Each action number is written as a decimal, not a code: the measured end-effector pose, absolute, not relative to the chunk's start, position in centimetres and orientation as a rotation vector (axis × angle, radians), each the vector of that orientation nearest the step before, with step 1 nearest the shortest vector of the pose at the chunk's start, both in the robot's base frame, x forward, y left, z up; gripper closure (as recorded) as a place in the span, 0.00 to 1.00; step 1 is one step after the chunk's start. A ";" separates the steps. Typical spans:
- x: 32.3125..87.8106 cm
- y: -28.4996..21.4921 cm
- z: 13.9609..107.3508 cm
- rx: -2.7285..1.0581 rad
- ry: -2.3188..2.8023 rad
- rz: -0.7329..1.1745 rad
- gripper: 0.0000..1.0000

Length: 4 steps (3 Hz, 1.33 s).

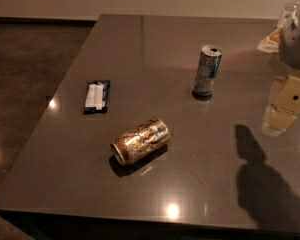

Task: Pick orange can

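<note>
Toward lower centre, the orange can [140,140] lies on its side, well left of the gripper [280,118] at the right edge; whether it is open or closed cannot be told.

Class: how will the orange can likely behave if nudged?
Lying on its side, the orange can would probably roll across the glossy table. Its metal skin may be slippery. The hand hangs at the right edge, apart.

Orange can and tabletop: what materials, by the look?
The orange can looks like thin metal: glossy printed wall, silver rim. The table is dark and polished, maybe stone or laminate; it mirrors lights. The gripper hangs over its right side, away from the can.
</note>
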<state>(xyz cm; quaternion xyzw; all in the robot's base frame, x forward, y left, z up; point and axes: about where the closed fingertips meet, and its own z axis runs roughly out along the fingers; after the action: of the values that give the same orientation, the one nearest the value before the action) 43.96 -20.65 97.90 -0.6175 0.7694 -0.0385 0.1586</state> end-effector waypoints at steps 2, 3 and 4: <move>44.2 -12.5 94.2 -2.104 1.987 -0.054 0.00; 44.1 -9.4 92.5 -2.228 1.896 -0.035 0.00; 44.0 -7.1 91.2 -2.318 1.824 -0.020 0.00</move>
<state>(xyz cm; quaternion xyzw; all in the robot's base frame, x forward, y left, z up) 44.04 -7.14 91.18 -0.7824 0.6154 -0.0069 0.0958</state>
